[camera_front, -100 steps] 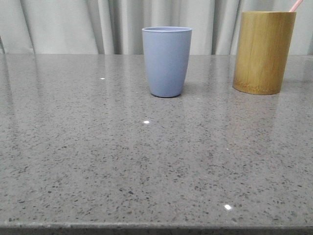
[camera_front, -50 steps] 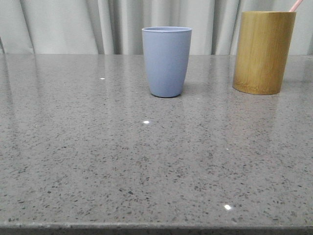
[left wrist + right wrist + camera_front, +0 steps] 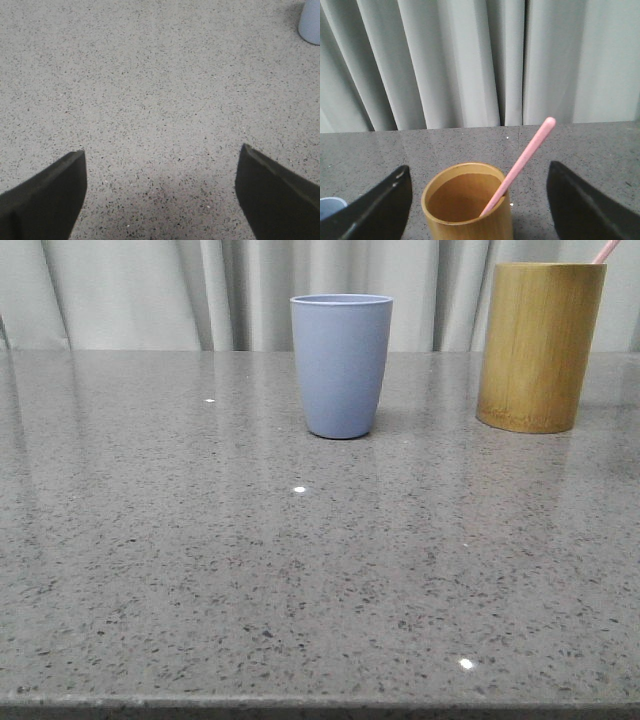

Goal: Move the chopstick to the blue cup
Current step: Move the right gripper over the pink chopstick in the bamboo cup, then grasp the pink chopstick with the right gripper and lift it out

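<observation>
A: We start with the biggest thing out there, the speckled grey table, stretching right back to the pale curtain behind it.

B: And on the far right of that table we have the bamboo holder, upright, the tallest piece standing there. From the right wrist we look at a slant into its open mouth.

A: Near the middle, well apart from the holder, we have the blue cup, upright too and tapering to a rounded base. We catch its edge from the left wrist as well.

B: Now the right gripper. We see its dark jaws spread wide, one on either side of the holder's rim, touching nothing.

A: The left gripper gives us the same story: jaws wide apart over bare table, holding nothing, the cup well off to the side.

B: And the smallest item, the chopstick. We see it standing inside the bamboo holder, leaning against the rim, its rounded pink end poking up and out. From the front we get just that pink tip above the holder.
</observation>
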`<state>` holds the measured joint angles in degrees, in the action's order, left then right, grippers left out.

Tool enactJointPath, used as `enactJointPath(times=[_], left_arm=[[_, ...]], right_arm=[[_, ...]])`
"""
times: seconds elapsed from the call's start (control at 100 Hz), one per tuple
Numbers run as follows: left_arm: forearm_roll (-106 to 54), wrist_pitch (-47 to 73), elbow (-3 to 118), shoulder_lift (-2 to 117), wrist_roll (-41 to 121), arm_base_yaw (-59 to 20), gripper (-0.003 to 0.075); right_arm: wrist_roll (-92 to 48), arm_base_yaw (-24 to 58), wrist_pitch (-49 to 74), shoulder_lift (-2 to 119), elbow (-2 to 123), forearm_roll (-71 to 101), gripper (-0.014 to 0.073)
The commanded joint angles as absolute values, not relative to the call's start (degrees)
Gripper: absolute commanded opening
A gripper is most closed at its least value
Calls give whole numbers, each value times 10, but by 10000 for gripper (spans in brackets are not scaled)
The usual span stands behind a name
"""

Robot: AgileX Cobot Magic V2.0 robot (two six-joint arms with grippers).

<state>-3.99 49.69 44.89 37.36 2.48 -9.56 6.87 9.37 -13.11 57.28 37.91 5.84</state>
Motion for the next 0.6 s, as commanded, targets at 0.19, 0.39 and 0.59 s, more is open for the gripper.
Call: enactJointPath(times=[0.19,0.39,0.59], left_arm=[[-41,457,462,373,19,-94,589],[-41,457,462,373,19,-94,589],[-41,457,462,373,19,-94,589]], right_arm=[[67,55,-206,613,395,74,562],[67,53,-239,628,395,74,561],[67,53,-292,654,396,74,561]])
